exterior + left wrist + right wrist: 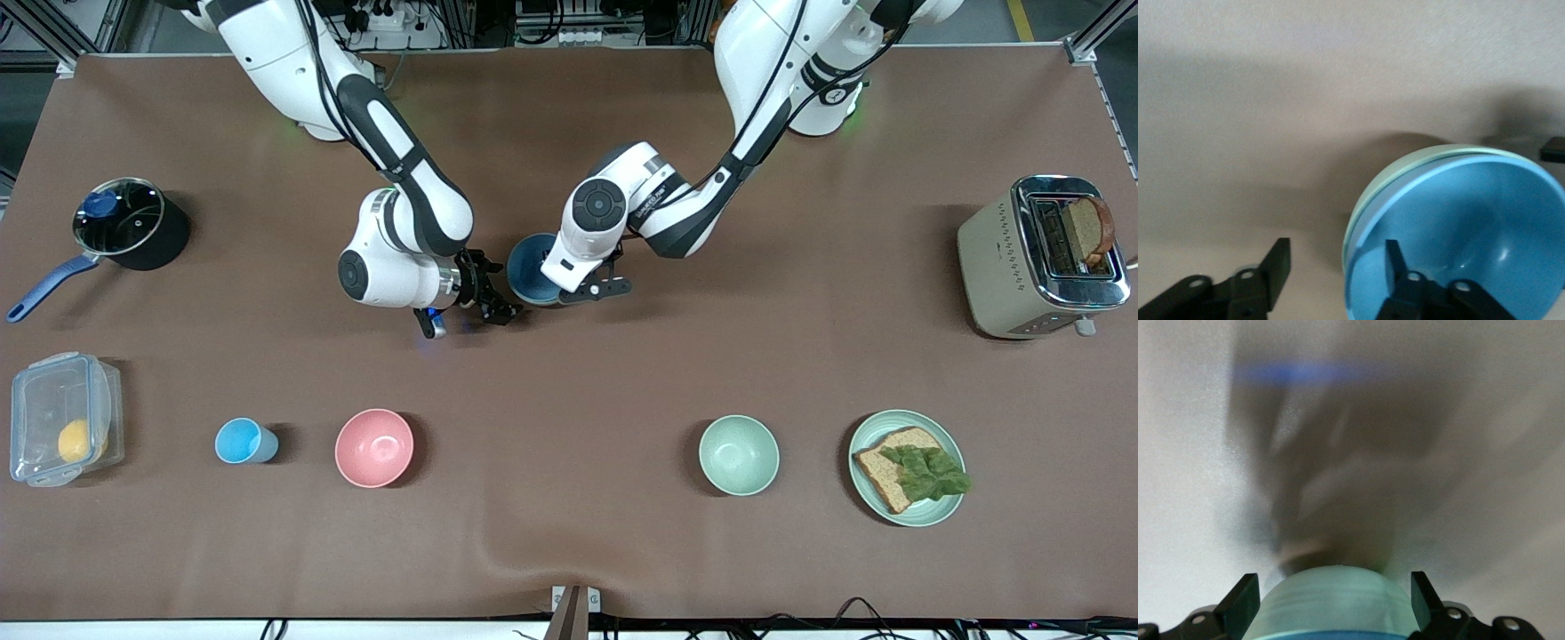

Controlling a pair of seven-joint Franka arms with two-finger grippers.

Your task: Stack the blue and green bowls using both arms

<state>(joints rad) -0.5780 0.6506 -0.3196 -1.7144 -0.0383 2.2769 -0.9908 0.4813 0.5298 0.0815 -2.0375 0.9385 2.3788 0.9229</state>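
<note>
The blue bowl (531, 264) sits nested inside a pale green bowl at the table's middle, between the two hands. In the left wrist view the blue bowl (1485, 220) shows inside the green bowl's rim (1405, 163). My left gripper (582, 292) (1337, 247) is open and straddles the rim, with one finger inside the blue bowl and one outside. My right gripper (493, 307) (1333, 579) is open, with its fingers on either side of the green bowl's outer wall (1338, 600). A blue edge (1338, 635) shows against that wall.
A second green bowl (738, 454) and a pink bowl (374, 447) stand nearer the front camera. A light-blue cup (242, 441), a clear box (60, 416) and a pot (124, 222) are toward the right arm's end. A plate with bread (907, 467) and a toaster (1040, 255) are toward the left arm's end.
</note>
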